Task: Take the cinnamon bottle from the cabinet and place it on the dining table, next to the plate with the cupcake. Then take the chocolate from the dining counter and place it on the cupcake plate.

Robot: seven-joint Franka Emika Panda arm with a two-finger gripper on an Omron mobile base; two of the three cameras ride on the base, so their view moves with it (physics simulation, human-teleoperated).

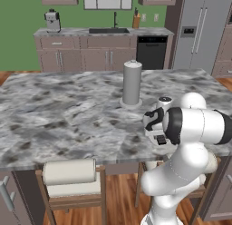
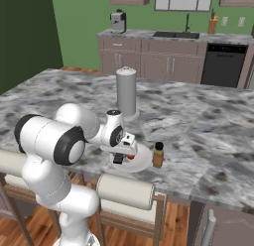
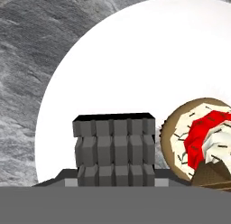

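Closest to the hand cam, a small dark segmented chocolate bar [image 3: 114,148] sits pinched in the two-finger gripper [image 3: 115,175], jaws pressed onto its sides, bar held over the small round white plate [image 3: 135,60]. Just right of the bar in that view: a pale-frosted cupcake w/ red top and brown wrapper [image 3: 200,144], resting on the plate, close beside the chocolate; can't tell if they touch.

Right base view: gripper [image 2: 119,158] low over the plate [image 2: 141,163], near the front edge of the large grey-and-white veined marble dining table [image 2: 208,126]. Small amber-brown cinnamon bottle w/ black cap [image 2: 158,155] stands upright on the marble just beside the plate's right rim. Tall grey paper-towel cylinder [image 2: 126,91] upright farther back on the table, well apart from the plate.

Left base view: white arm's wrist covers most of the plate area; gripper [image 1: 159,139] at the table's near edge, grey cylinder [image 1: 132,82] behind it. Cream-cushioned wooden stool [image 1: 70,178] tucked under the table edge. Bkgd: mauve-brown cabinet run w/ sink [image 1: 108,31], black dishwasher [image 1: 152,51], steel fridge [image 1: 199,29], green wall.
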